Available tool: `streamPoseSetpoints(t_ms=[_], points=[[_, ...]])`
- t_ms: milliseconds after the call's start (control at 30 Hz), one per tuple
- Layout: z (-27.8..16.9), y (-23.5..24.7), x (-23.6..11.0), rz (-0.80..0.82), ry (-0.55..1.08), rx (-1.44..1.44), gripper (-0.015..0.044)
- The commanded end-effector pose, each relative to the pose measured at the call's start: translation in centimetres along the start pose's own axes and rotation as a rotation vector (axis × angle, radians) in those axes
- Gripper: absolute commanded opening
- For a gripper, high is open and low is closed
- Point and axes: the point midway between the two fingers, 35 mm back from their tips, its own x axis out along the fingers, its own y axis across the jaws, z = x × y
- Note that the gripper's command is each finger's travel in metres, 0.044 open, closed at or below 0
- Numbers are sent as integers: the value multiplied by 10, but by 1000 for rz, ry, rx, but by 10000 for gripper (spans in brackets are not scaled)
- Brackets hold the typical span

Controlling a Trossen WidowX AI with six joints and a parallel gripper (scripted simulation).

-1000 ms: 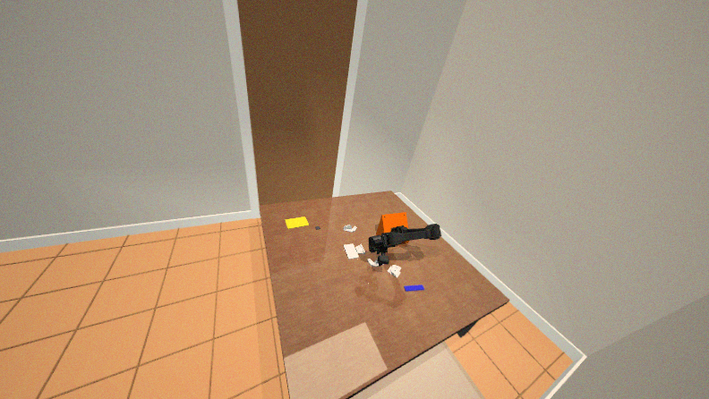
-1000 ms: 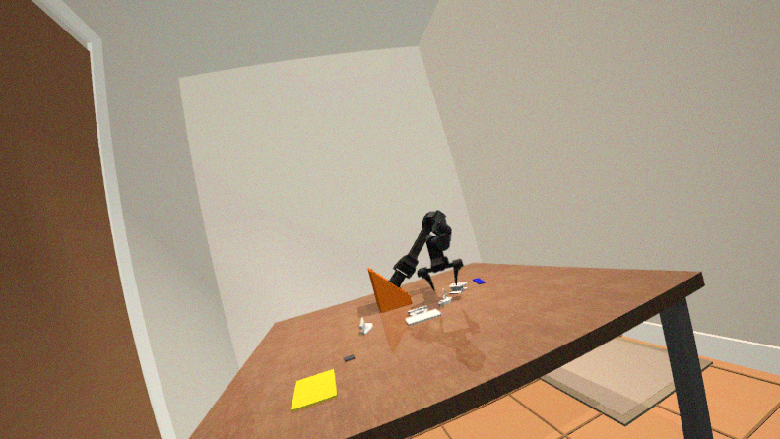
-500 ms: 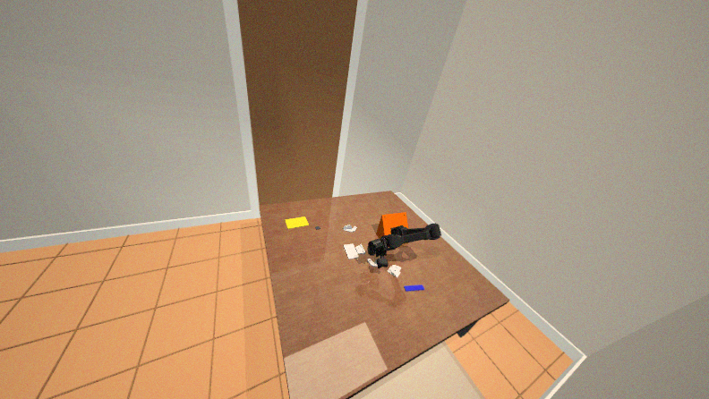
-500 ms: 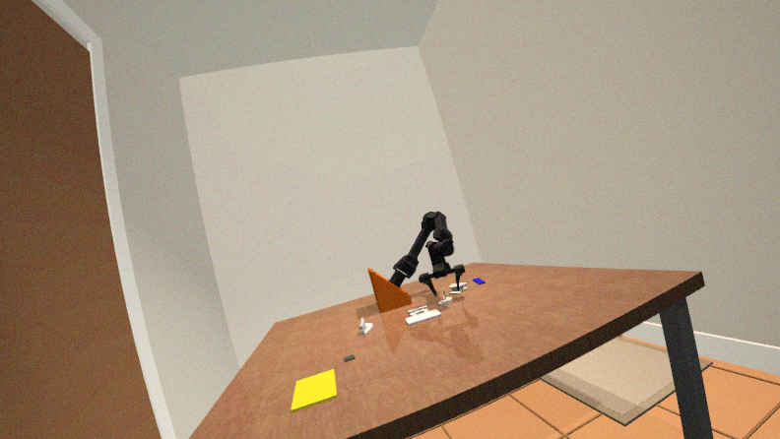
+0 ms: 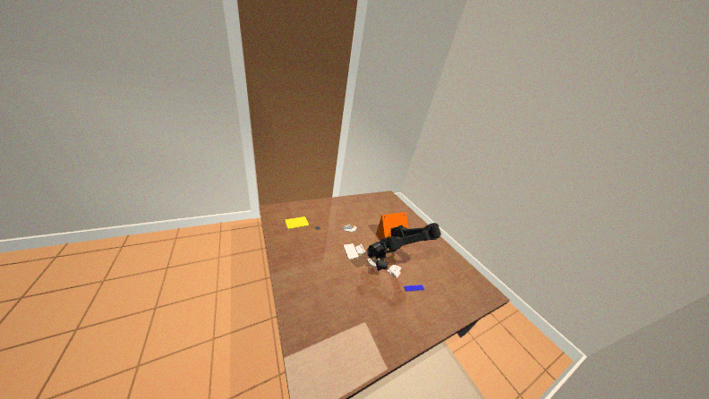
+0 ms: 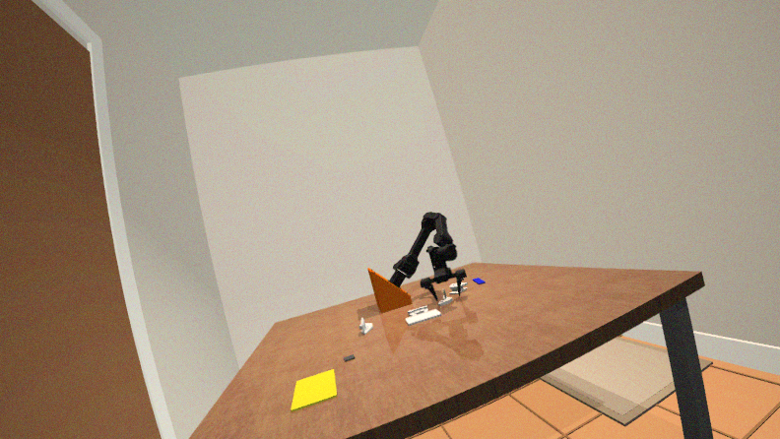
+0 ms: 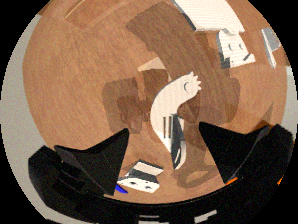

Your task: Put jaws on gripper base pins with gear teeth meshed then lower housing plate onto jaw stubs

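Observation:
My gripper (image 6: pixel 448 296) (image 7: pixel 165 128) is open and empty, low over one white jaw. That jaw (image 5: pixel 371 262) (image 6: pixel 445 300) (image 7: pixel 161 102) lies on the table, its gear teeth pointing away from my fingers in the wrist view, its raised part between them. The other jaw (image 5: pixel 349 228) (image 6: pixel 365 326) (image 7: pixel 271 47) lies apart. A white ribbed block (image 5: pixel 351 250) (image 6: pixel 423 317) (image 7: pixel 215 15) with two round features on its smaller end appears to be the gripper base. A white two-holed part (image 5: pixel 395 271) (image 7: pixel 142 185), apparently the housing plate, lies near one finger. No parts are joined.
An orange wedge (image 5: pixel 394 223) (image 6: pixel 388 294) stands beside the arm. A blue strip (image 5: pixel 414 287) (image 6: pixel 479 281) (image 7: pixel 121 189) lies beyond the two-holed part. A yellow square (image 5: pixel 296 222) (image 6: pixel 314 390) and a small dark piece (image 5: pixel 317 227) (image 6: pixel 349 358) lie farther off.

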Motion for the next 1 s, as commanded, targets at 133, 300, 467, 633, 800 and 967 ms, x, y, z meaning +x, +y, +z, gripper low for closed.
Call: streamPoseSetpoints(t_ms=[133, 300, 467, 633, 800, 967], points=[[0, -2, 2, -5, 1, 8, 440], [0, -2, 2, -5, 1, 8, 440], [0, -2, 2, -5, 1, 8, 440], [0, -2, 2, -5, 1, 8, 440], [-1, -1, 2, -2, 3, 2, 414], [-1, -1, 2, -2, 3, 2, 282]])
